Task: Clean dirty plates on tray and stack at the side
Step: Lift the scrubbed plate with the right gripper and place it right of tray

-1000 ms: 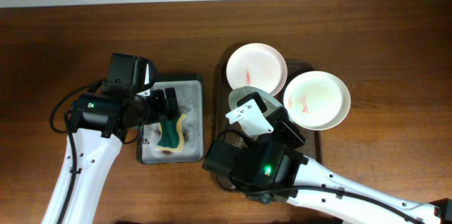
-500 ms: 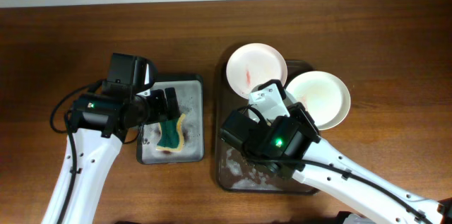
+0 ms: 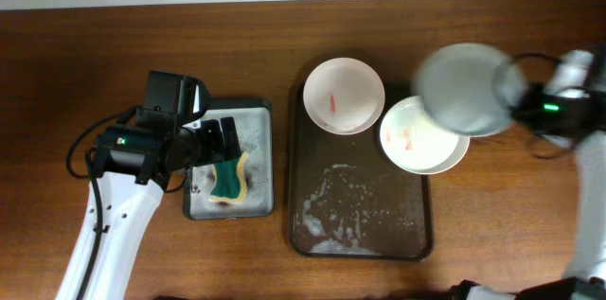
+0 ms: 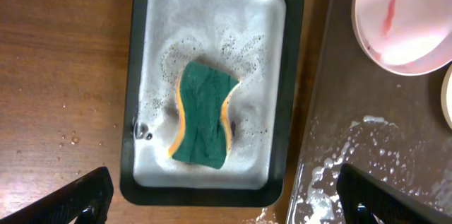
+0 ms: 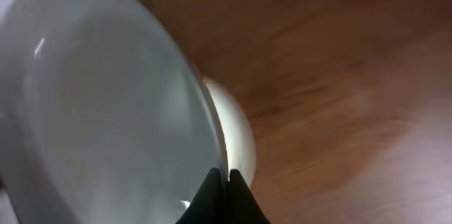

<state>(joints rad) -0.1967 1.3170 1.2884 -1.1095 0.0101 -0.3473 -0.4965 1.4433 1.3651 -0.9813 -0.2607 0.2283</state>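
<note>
The dark brown tray [image 3: 312, 163] lies at table centre with soap suds near its front. Two white plates with red smears rest on its far part: one at the back left [image 3: 343, 95], also in the left wrist view [image 4: 402, 19], and one at the right edge [image 3: 421, 141]. My right gripper [image 3: 516, 92] is shut on the rim of a third white plate [image 3: 464, 75], held blurred in the air mostly beyond the tray's right edge; in the right wrist view the plate [image 5: 106, 104] fills the frame with the jaws [image 5: 226, 181] pinching its rim. My left gripper [image 4: 226, 206] is open above the sponge tray.
A small black tray [image 3: 230, 161] with a grey soapy bottom holds a green and yellow sponge [image 3: 228, 177] left of the brown tray; it shows in the left wrist view [image 4: 212, 12] with the sponge [image 4: 203, 114] at its middle. Bare wooden table lies to the right.
My right arm has swung from over the tray's front to the far right, carrying the plate slightly down and rightward. The suds on the tray are now uncovered. The left arm has not moved.
</note>
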